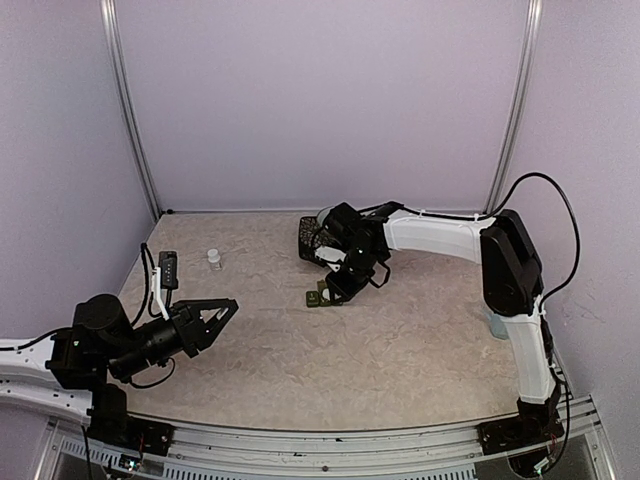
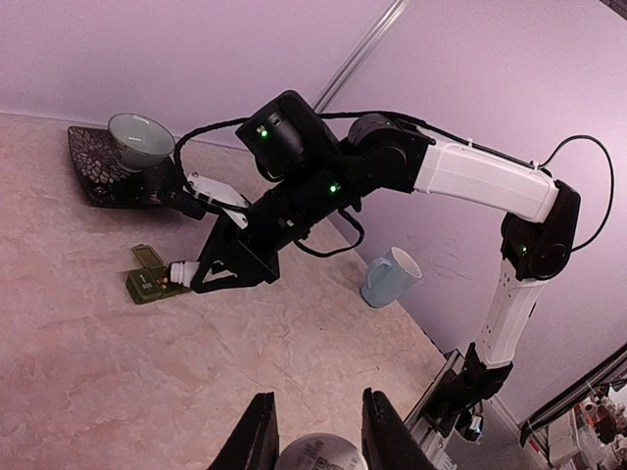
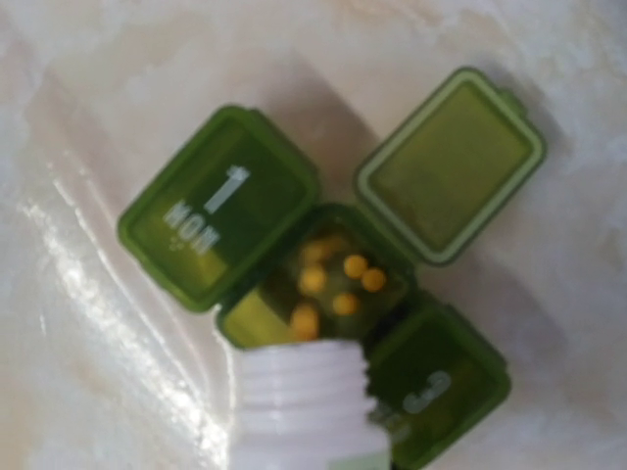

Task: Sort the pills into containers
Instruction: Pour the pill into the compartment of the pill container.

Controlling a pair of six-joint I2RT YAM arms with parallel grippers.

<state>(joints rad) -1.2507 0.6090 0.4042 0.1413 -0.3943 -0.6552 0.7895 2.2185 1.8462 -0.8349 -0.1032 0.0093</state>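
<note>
The containers [image 3: 220, 206] are a dark green strip of three joined compartments lying on the table [image 1: 318, 297]. The middle compartment's lid [image 3: 451, 166] is flipped open, and several yellow pills [image 3: 338, 279] lie inside; the "MON" one is closed. A white threaded bottle [image 3: 304, 411] is tipped mouth-down at the edge of the open compartment. My right gripper [image 2: 211, 269] is shut on this bottle [image 2: 179, 268] just above the strip [image 2: 147, 286]. My left gripper [image 2: 319, 401] hovers high at the near left [image 1: 222, 312], its fingers shut on a round grey cap [image 2: 318, 455].
A pale grey bowl [image 2: 137, 137] sits on a dark patterned mat [image 1: 308, 238] behind the strip. A pale blue mug [image 2: 390, 277] stands at the right edge. A small white vial [image 1: 213, 259] is at the far left.
</note>
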